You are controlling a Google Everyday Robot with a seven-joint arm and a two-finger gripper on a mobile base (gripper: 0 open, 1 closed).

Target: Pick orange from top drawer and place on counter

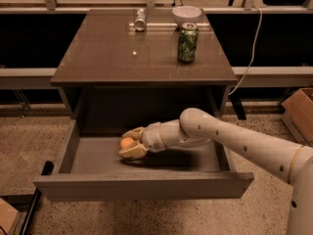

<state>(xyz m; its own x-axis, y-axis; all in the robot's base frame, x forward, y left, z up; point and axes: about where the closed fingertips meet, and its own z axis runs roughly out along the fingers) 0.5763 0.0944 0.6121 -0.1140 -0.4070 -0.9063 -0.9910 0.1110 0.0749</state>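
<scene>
The orange (127,142) lies on the floor of the open top drawer (88,155), left of its middle. My gripper (124,144) reaches into the drawer from the right, low over the floor. Its two tan fingers (132,152) sit above and below the orange and press against it. The counter (127,53) is the dark glossy top of the cabinet, above the drawer.
On the counter stand a green can (188,42), a white bowl (187,14) behind it, and a silver can (140,19) standing at the back. A cardboard box (301,111) sits on the floor at the right. The drawer's front panel (142,186) faces the camera.
</scene>
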